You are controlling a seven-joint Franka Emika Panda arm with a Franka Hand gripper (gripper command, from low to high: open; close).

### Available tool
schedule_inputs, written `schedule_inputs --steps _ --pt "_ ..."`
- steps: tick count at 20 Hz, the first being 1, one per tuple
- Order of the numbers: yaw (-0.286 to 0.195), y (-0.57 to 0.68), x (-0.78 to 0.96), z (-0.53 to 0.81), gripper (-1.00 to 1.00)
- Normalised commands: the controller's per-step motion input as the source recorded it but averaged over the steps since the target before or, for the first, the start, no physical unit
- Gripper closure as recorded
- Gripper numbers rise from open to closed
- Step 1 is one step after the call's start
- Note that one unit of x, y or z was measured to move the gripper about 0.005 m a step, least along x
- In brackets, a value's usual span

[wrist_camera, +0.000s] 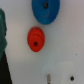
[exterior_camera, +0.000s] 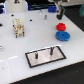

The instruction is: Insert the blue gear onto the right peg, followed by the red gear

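The blue gear (exterior_camera: 63,35) lies flat on the white table at the exterior view's right. The smaller red gear (exterior_camera: 60,27) lies just behind it, touching or nearly so. The black-rimmed grey plate (exterior_camera: 56,55) sits near the front with two dark upright pins; the right peg (exterior_camera: 50,50) stands bare. My gripper (exterior_camera: 59,15) hangs above and behind the gears, holding nothing. In the wrist view the blue gear (wrist_camera: 46,11) and red gear (wrist_camera: 36,39) lie below the gripper (wrist_camera: 60,78), whose fingertips (wrist_camera: 48,78) stand apart. The pegs are out of the wrist view.
A pale blocky object (exterior_camera: 18,27) stands at the exterior view's left. A small dark cylinder (exterior_camera: 45,16) stands at the back middle. The table's dark far edge (exterior_camera: 75,22) runs behind the gears. A dark shape (wrist_camera: 2,40) borders the wrist view.
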Motion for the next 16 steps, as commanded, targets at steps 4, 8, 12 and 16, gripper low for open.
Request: schedule_inputs --steps 4,8,12,16 --pt "0.000 0.06 -0.06 -0.51 -1.00" --pt "0.000 -0.01 -0.15 -0.46 -1.00" --pt "0.000 -0.03 -0.19 -0.44 -1.00" --pt "0.000 -0.12 -0.20 -0.43 -1.00"
